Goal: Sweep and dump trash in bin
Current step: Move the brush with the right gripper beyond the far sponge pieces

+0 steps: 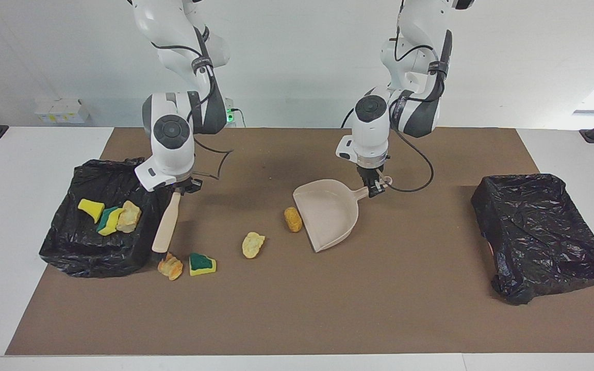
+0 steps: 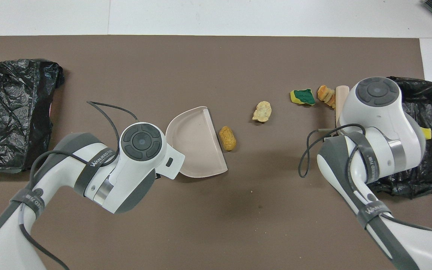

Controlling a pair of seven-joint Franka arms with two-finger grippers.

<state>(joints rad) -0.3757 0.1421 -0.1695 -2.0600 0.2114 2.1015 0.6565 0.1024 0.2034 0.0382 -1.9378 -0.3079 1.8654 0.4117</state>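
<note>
Trash on mat: orange lump (image 1: 170,266) at brush tip; green-topped sponge (image 1: 202,264) just beside it; pale lump (image 1: 252,245) between sponge and dustpan; tan lump (image 1: 292,219) touching dustpan lip.
Trash in bin: three scraps (image 1: 110,215) inside lined bin (image 1: 96,257) at right arm's end.
Right gripper (image 1: 177,189): pinching brush (image 1: 165,225) by handle top; long axis slanting down, bristles low beside orange lump.
Left gripper (image 1: 374,186): clamped on handle of dustpan (image 1: 328,214); mouth facing tan lump.
Second bin (image 1: 539,232): left arm's end.
</note>
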